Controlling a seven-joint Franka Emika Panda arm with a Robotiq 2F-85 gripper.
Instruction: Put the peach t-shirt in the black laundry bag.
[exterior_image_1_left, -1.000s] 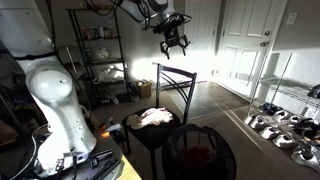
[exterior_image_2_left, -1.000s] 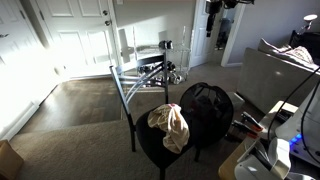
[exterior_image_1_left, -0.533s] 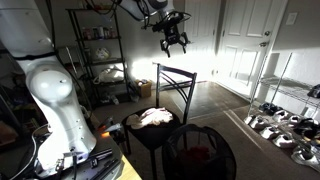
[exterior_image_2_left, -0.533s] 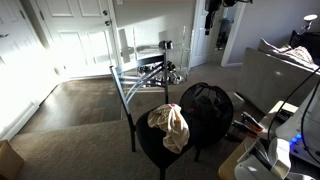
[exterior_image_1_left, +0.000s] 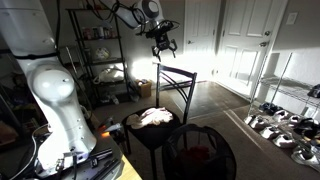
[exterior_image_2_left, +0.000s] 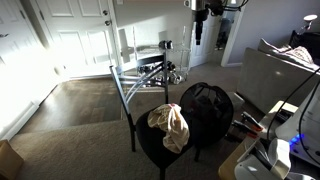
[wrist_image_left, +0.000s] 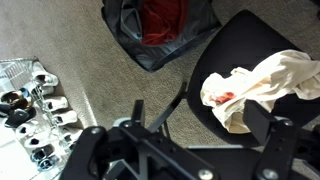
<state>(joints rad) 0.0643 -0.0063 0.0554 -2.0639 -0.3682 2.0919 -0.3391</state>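
Note:
The peach t-shirt lies crumpled on the seat of a black chair; it also shows in the other exterior view and the wrist view. The black laundry bag stands open on the floor beside the chair, with something red inside, and shows in both exterior views and the wrist view. My gripper hangs high in the air above the chair, open and empty. It also appears in the other exterior view and the wrist view.
A wire rack with shoes stands near the bag, also in the wrist view. A tall shelf is behind the chair. The chair's backrest rises below the gripper.
My gripper has moved sideways, to the left in both exterior views, and stays high and open. The t-shirt and bag have not moved.

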